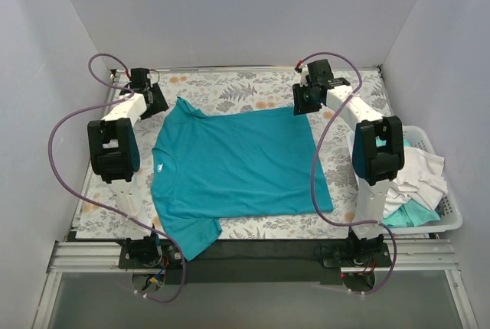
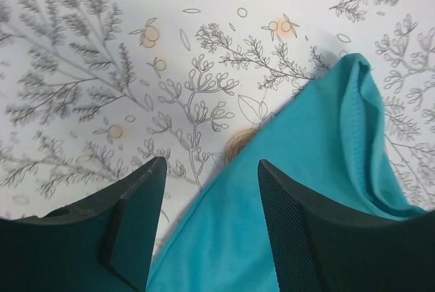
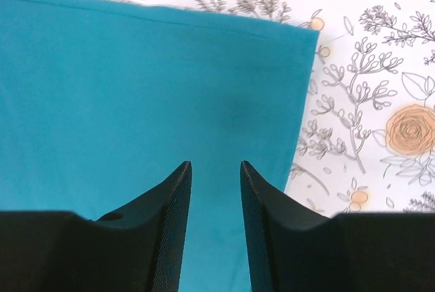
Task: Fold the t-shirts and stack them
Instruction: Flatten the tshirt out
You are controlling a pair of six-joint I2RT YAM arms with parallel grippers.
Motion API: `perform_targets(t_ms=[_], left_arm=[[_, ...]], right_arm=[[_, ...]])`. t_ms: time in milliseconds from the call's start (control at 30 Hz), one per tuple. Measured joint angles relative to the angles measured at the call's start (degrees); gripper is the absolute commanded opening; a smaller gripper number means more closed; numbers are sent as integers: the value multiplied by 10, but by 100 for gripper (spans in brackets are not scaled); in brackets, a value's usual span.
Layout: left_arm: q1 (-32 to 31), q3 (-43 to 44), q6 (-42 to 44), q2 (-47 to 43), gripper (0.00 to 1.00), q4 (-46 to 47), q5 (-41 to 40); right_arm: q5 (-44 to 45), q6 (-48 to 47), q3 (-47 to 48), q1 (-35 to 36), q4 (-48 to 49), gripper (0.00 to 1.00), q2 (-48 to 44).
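**Teal shirt spread flat, both tools at its far corners**

The teal-blue t-shirt (image 1: pixel 245 164) lies open on the flower-patterned table (image 1: pixel 253 84). Its neck points to the robot's left, where a small neck label (image 1: pixel 161 167) shows, and its hem lies to the right.

The left tool (image 2: pixel 211 166) sits over the far sleeve with its fingers spread wide, one over bare table and one over the rumpled sleeve edge. It grips nothing.

The right tool (image 3: pixel 215 166) sits above the far hem corner. Its fingers are parted by a narrow gap with only flat cloth showing beneath. Whether the tips touch the fabric is hard to tell.

At the right, a white plastic basket (image 1: pixel 452 218) holds a crumpled white shirt (image 1: pixel 417 172) and a pale aqua shirt (image 1: pixel 406 214).
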Motion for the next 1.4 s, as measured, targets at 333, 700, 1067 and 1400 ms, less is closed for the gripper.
perform_targets(t_ms=[333,700,1067,1400], left_arm=[[-20,17,43,52,45,20,91],[-151,86,1,78,39,-39,62],[-146,184,-21,160,33,-30,43],[-145,244,-59,214,48,9,33]], right_arm=[[-21,-43,31,-21,23,36,69],[-30,-44,30,-18,48,37,69],[-30,-44,26,-18,60,37,67],[-28,-44,21,-19,66,37,67]])
